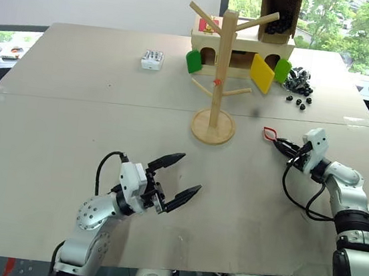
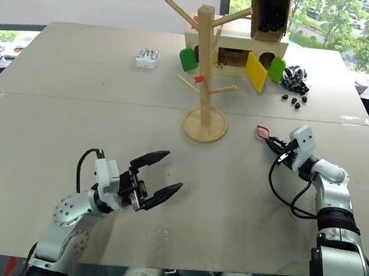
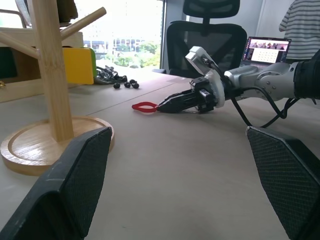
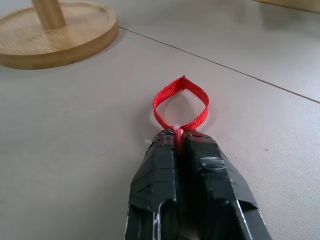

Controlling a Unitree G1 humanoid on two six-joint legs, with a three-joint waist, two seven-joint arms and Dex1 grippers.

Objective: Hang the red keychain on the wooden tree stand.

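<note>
In the left eye view, the left gripper [image 1: 177, 175] hangs at the lower centre with its fingers spread wide and nothing between them. At the right, the right gripper [image 1: 279, 143] is closed on the red keychain [image 1: 269, 132], to the right of the wooden tree stand [image 1: 220, 75].

In the right wrist view, the red loop sticks out just beyond the closed fingertips [image 4: 165, 142], low over the table [image 4: 75, 130].

The pale surface [image 1: 71, 131] carries the tree stand [image 1: 214, 125], a wooden house [image 1: 242, 51], a white case [image 1: 152, 59] and black bits [image 1: 300, 81].
</note>
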